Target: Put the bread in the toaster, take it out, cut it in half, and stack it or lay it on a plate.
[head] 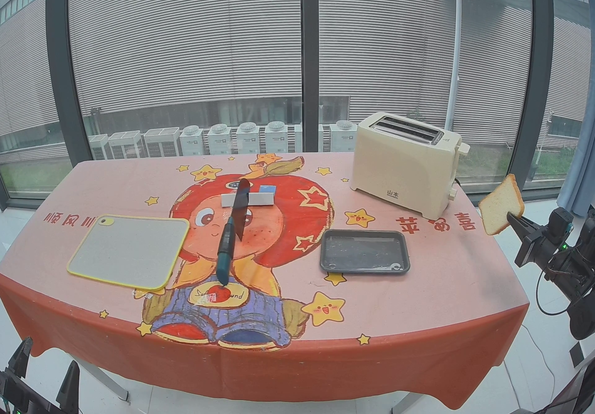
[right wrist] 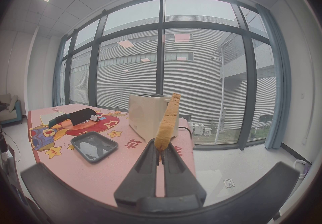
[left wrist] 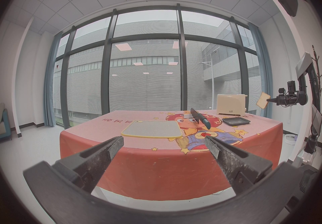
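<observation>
By the tall windows, the cartoon-cloth table (head: 434, 291) holds the toaster (head: 406, 162) at its right rear, and off that side the right gripper (head: 513, 220) pinches the bread slice (head: 501, 204) on edge, presumably ready for a slot, while the left gripper (left wrist: 163, 143) gapes empty.

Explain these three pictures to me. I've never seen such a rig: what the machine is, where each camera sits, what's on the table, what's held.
This is a two-armed robot with pincer-like grippers. One picture looks down from its head; the others come from cameras on its left and right wrists. On the table are a cutting board, a knife, a dark tray and a toaster. The right gripper, near the table's right edge, is shut on a slice of bread, held up in the air. The left gripper is open and empty, low in front of the table.
</observation>
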